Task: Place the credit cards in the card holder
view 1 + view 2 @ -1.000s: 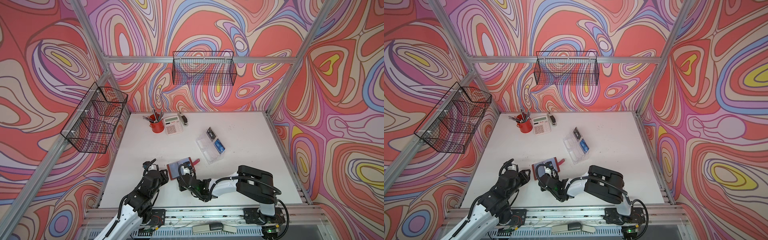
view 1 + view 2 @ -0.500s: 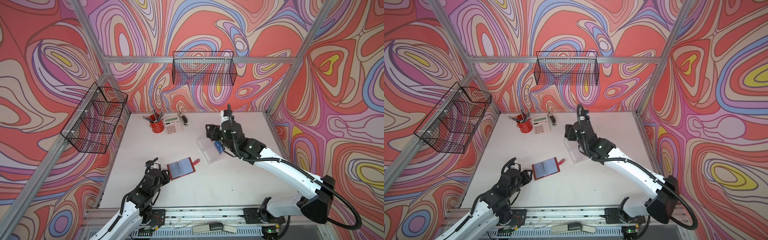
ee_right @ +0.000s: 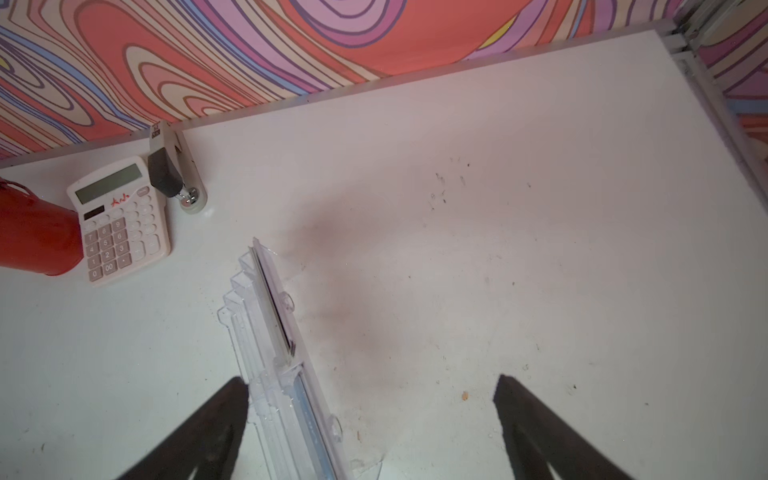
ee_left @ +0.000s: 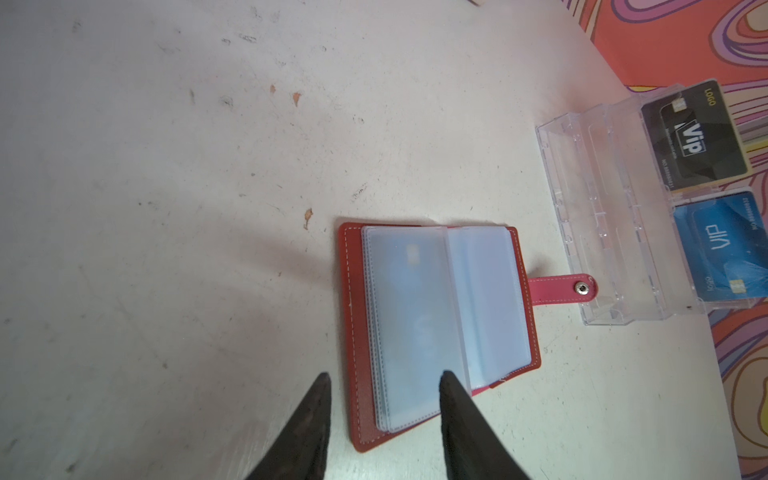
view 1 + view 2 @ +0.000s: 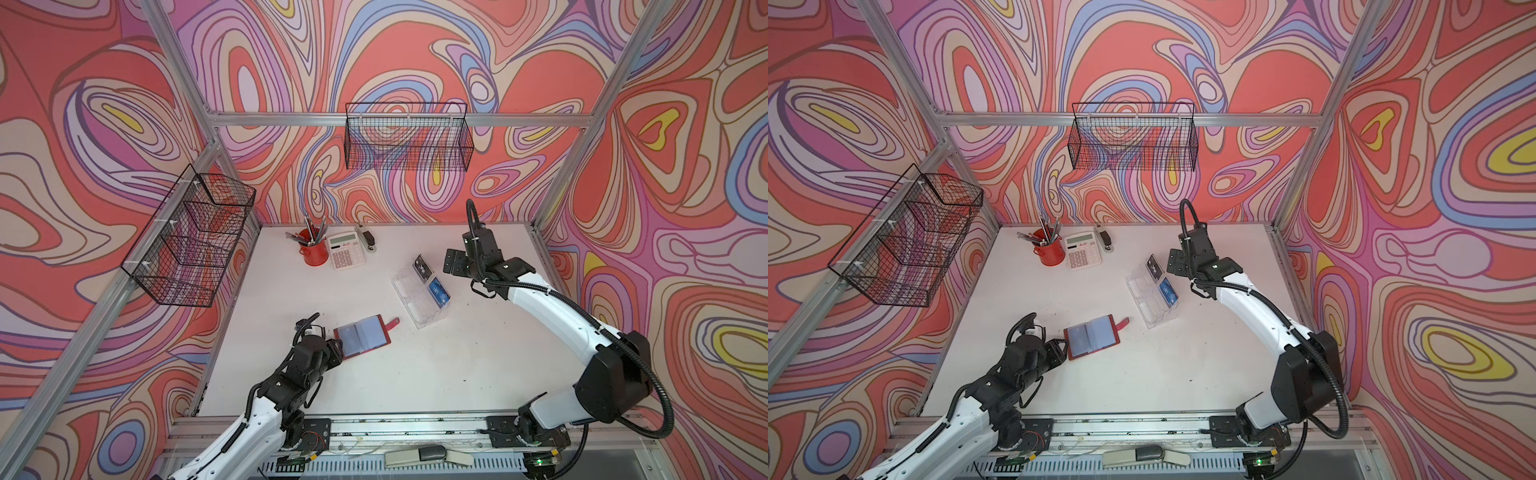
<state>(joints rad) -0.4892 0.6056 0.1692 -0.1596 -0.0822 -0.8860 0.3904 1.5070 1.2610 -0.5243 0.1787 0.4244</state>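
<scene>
**Left end effector (image 4: 384, 380) open at the red card holder (image 4: 436, 299)**

Its two fingers stand apart at one end of the open card holder, which lies flat on the white counter (image 4: 166, 208). One fingertip (image 4: 451, 386) is over the see-through sleeves (image 4: 490, 291). The other is beside the red cover. A faint blue card (image 4: 411, 324) shows through one sleeve. The right end effector (image 3: 371, 379) is spread wide and holds nothing, just beside the clear stand (image 5: 415, 305). A black VIP card (image 4: 694, 137) and a blue VIP card (image 4: 723, 245) sit in that stand, apart from the card holder.
</scene>
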